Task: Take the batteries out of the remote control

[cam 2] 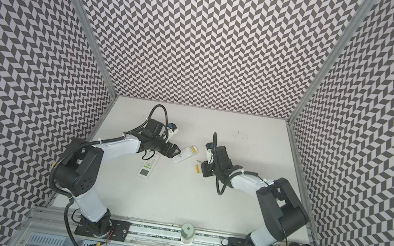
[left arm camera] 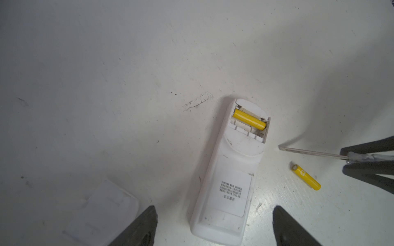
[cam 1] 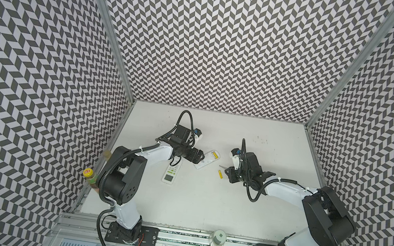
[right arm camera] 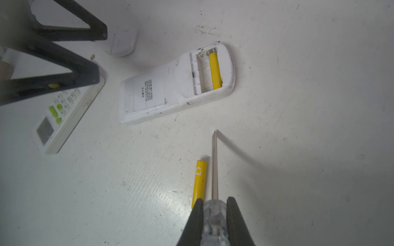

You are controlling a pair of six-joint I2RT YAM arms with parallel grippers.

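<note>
The white remote control [cam 1: 204, 161] [cam 2: 181, 157] [left arm camera: 230, 181] [right arm camera: 162, 93] lies face down in the middle of the table, its battery bay uncovered. One yellow battery [left arm camera: 249, 119] [right arm camera: 215, 71] sits in the bay, beside an empty slot. Another yellow battery [cam 1: 220, 174] [cam 2: 197, 168] [left arm camera: 307, 177] [right arm camera: 200, 181] lies loose on the table. My left gripper [left arm camera: 214, 213] [cam 1: 200, 156] is open, its fingers on either side of the remote's label end without touching it. My right gripper [right arm camera: 215, 201] [cam 1: 229, 171] is shut on the clear-handled screwdriver [right arm camera: 215, 166] [left arm camera: 309, 151]. The screwdriver's tip points at the remote and stops short of it.
A second white remote [cam 1: 171, 174] [cam 2: 148, 168] [right arm camera: 61, 115] lies face up under my left arm. A small white cover piece [right arm camera: 123, 44] rests beyond the left fingers. A yellow-capped bottle [cam 1: 89, 175] stands at the left wall. A jar [cam 1: 218, 239] sits on the front rail.
</note>
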